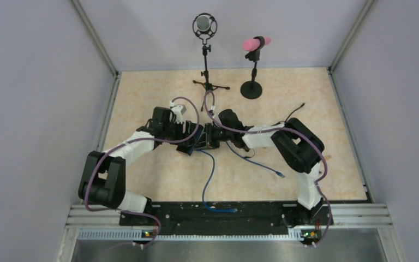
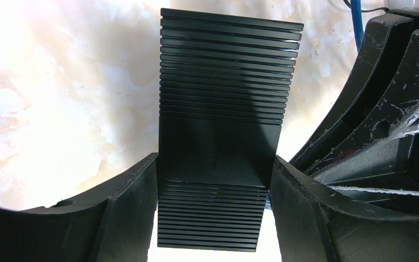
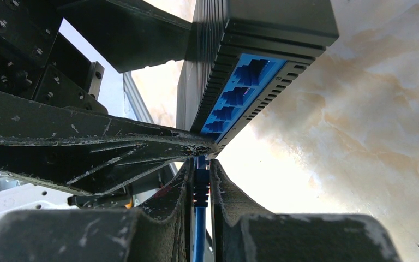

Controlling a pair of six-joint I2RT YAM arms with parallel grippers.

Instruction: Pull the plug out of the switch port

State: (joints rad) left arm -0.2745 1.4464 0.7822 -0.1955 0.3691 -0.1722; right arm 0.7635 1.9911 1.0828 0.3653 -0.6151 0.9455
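Switch point(image 2: 221, 136) is clamped by its sides in my left hand point(image 2: 215, 180). My right hand point(image 3: 201, 172) pinches the blue plug point(image 3: 201, 192) at the end of the ports point(image 3: 234, 95). I'd brace left and pull straight back, without twisting.

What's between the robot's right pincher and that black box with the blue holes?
A finger of the left gripper and the blue cable's plug. In the right wrist view, the right gripper pinches it just below the switch, right where the plug meets the box.
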